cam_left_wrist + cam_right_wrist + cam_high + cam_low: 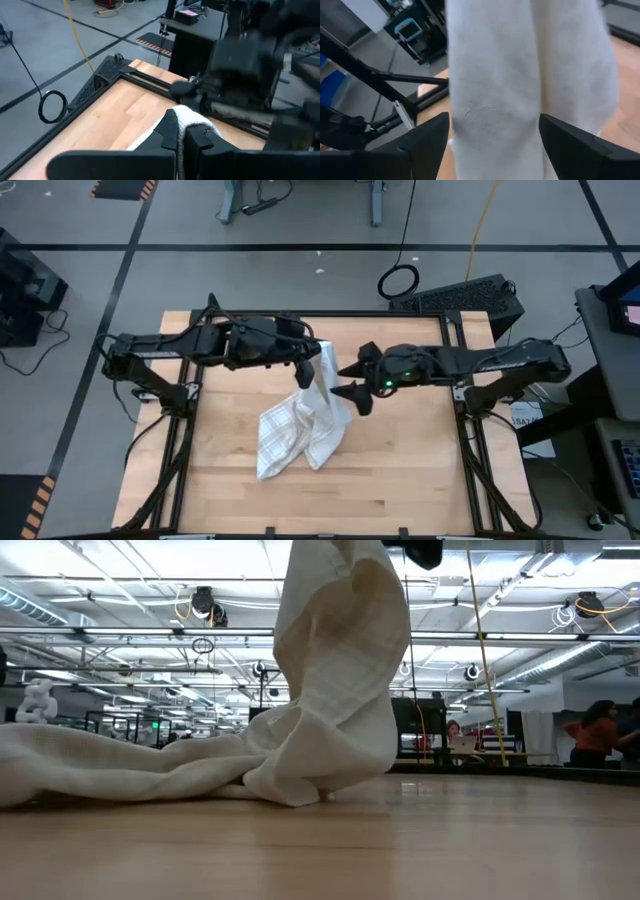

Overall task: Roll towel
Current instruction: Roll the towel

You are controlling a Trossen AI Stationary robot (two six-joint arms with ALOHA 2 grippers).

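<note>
High view: towel (300,430) draped on table (400,480) centre, one end lifted, pinched by left gripper (304,373); right gripper (352,383) spread just beside it.
Low view: towel rose from wood.
Wrist views: left fingers (172,132) clamped cloth; right fingers (427,137) apart, towel between.

No lettering, brand, number or sign can be read in any of the four views. A sheet of paper (528,418) beside the table's right edge carries dark print too small to make out, and the lit screens at the far right (630,308) show nothing legible.
</note>
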